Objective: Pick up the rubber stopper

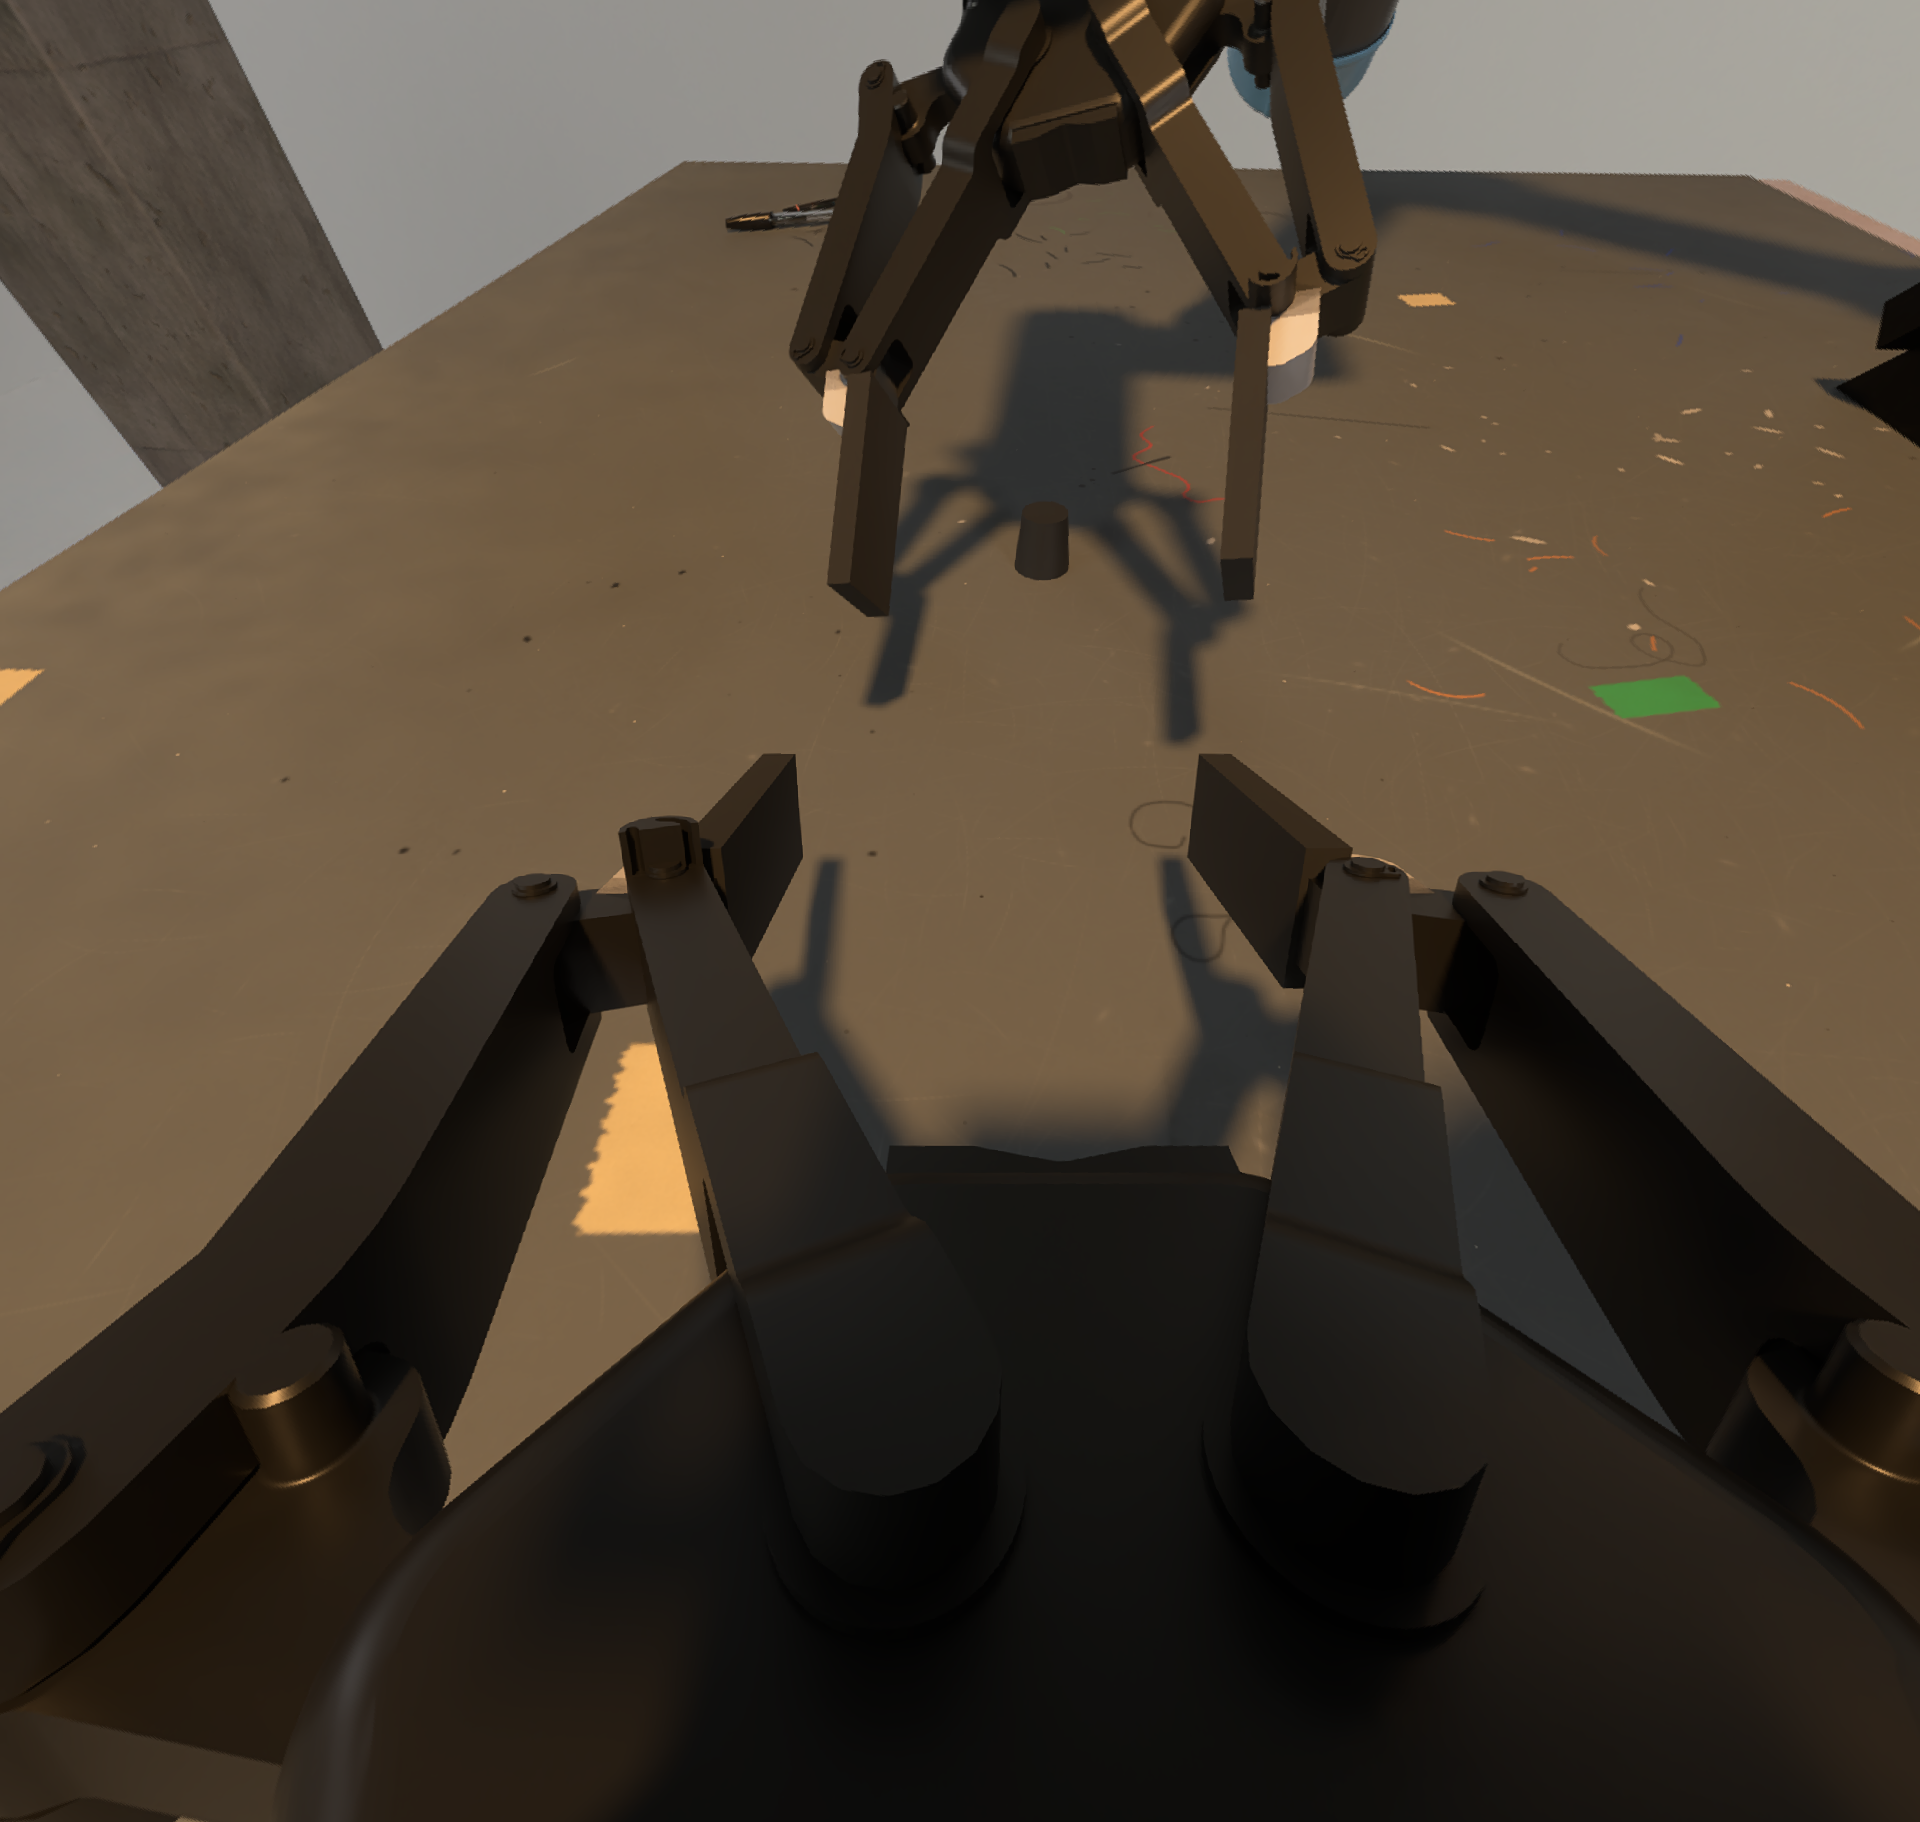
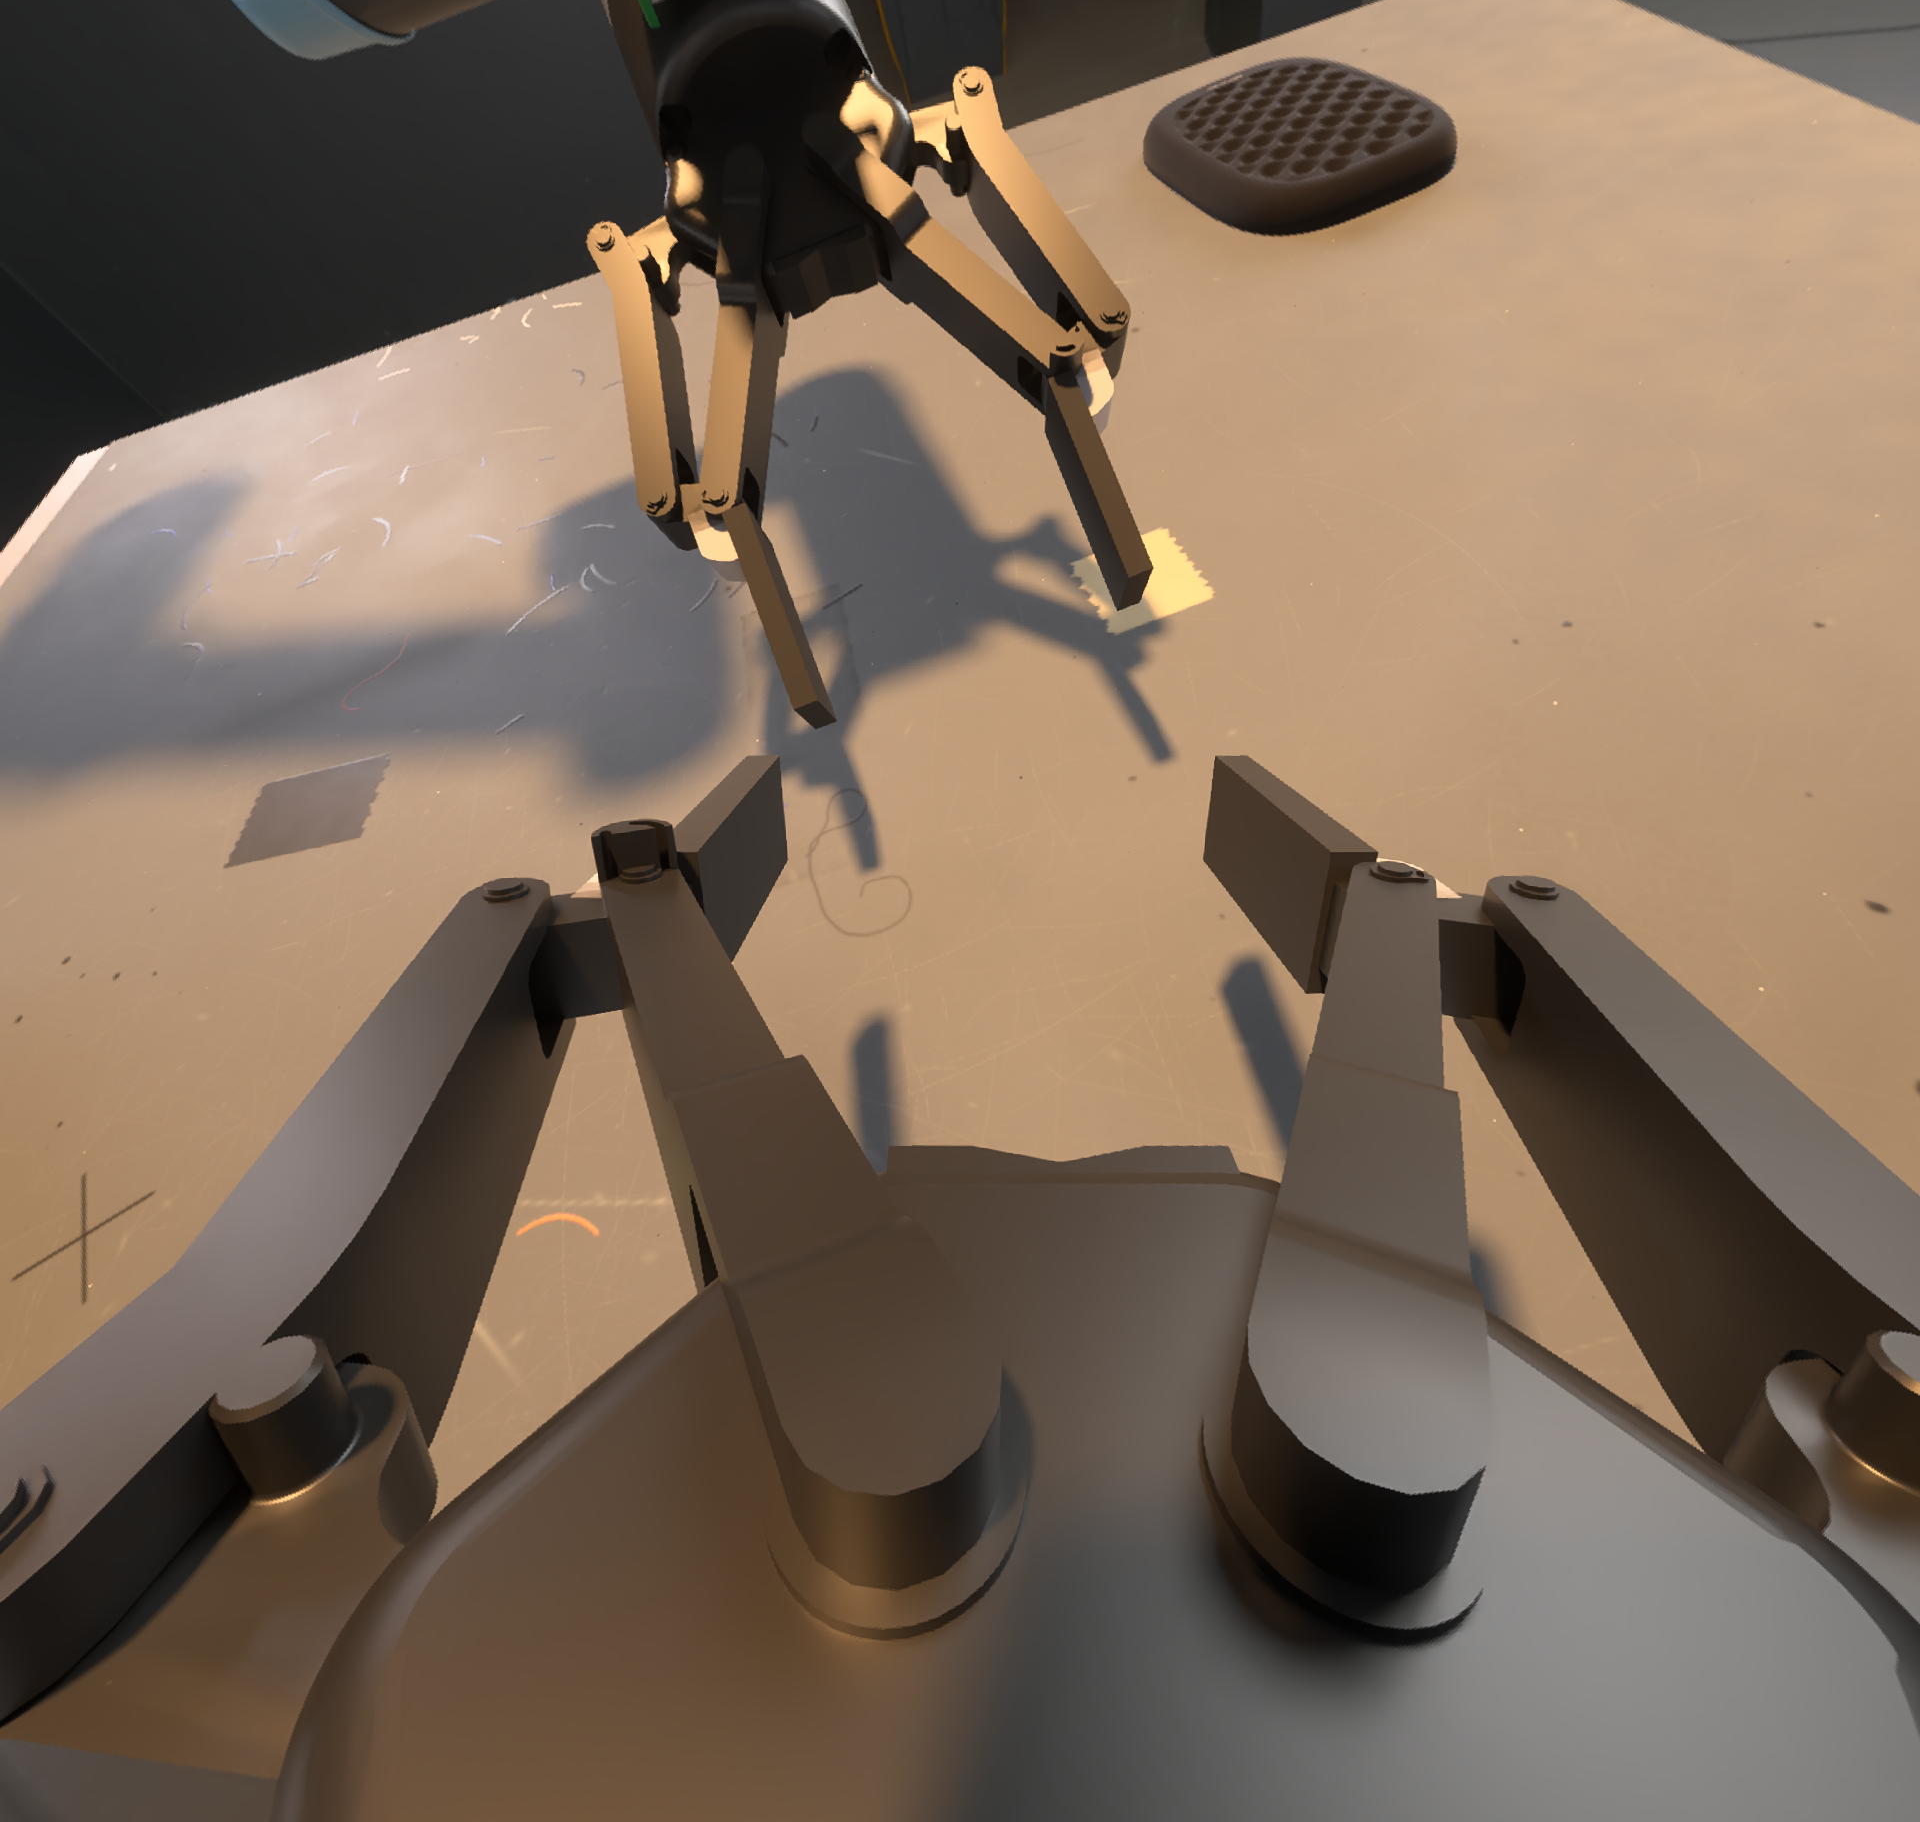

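Note:
A small dark rubber stopper [image 1: 1041,540] stands upright on the brown table [image 1: 416,629] in the left wrist view. The right gripper [image 1: 1049,588] hangs over it, open, its two fingertips on either side of the stopper and a little nearer to me, not touching it. My left gripper [image 1: 995,816] is open and empty, low over the table, well short of the stopper. In the right wrist view my right gripper [image 2: 995,827] is open and empty; the stopper is not visible there. The left gripper [image 2: 977,645] shows farther off, open.
A dark pen [image 1: 779,216] lies near the far table edge. A dark perforated pad [image 2: 1299,146] lies at the far right. Tape patches: green [image 1: 1654,697], yellow [image 1: 639,1144] [image 2: 1153,583], grey [image 2: 307,808]. A concrete pillar [image 1: 145,172] stands far left.

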`<control>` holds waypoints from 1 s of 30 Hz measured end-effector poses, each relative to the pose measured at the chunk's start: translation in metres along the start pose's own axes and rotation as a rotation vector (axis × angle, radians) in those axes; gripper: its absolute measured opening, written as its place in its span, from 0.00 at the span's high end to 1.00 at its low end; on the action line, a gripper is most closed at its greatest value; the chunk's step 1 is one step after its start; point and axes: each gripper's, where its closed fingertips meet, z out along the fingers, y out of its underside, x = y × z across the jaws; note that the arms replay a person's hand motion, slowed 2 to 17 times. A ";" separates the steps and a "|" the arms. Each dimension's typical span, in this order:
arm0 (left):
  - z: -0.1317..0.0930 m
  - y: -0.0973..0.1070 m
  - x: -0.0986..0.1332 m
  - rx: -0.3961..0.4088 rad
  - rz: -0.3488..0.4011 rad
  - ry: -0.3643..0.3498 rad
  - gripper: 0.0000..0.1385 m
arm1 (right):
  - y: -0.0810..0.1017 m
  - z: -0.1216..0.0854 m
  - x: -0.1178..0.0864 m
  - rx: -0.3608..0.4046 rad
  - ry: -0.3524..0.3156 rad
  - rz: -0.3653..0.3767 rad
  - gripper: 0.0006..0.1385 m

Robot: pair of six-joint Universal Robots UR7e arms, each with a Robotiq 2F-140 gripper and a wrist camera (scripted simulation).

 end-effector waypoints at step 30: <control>-0.001 -0.004 -0.002 -0.026 0.185 -0.137 0.28 | 0.004 0.010 0.006 -0.042 0.080 -0.150 0.21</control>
